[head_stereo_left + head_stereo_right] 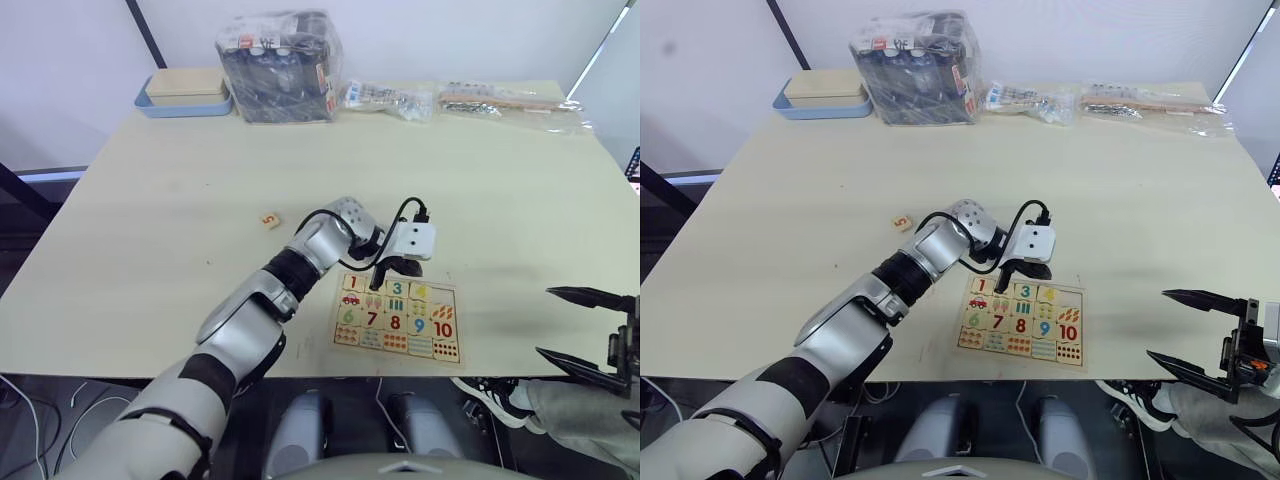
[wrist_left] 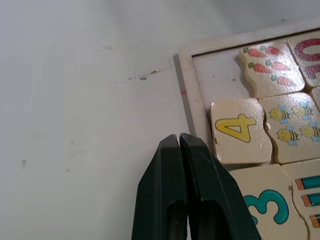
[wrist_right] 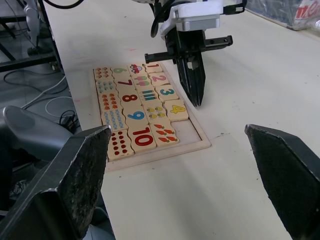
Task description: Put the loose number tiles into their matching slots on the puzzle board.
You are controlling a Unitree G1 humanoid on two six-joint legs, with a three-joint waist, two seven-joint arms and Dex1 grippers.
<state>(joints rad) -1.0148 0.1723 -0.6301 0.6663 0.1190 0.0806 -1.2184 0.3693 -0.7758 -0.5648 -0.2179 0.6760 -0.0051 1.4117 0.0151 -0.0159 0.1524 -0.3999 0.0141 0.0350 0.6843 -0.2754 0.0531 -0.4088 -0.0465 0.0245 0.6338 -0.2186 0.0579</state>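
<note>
While tile 5 (image 1: 269,220) lies apart — left fingers (image 2: 186,165) closed, beside tile 4 (image 2: 239,136).

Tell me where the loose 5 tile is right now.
In the left eye view the 5 tile lies alone on the table, on the robot's left, beyond and left of the puzzle board, apart from the left claw.

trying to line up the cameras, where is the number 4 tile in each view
Left eye view: the 4 tile in the puzzle board's far row, right of the 3.
Right eye view: same spot, just right of the left gripper.
Left wrist view: beside the shut jaws.
Right wrist view: next to the empty slot.
Shared landmark: the red 10.
</note>
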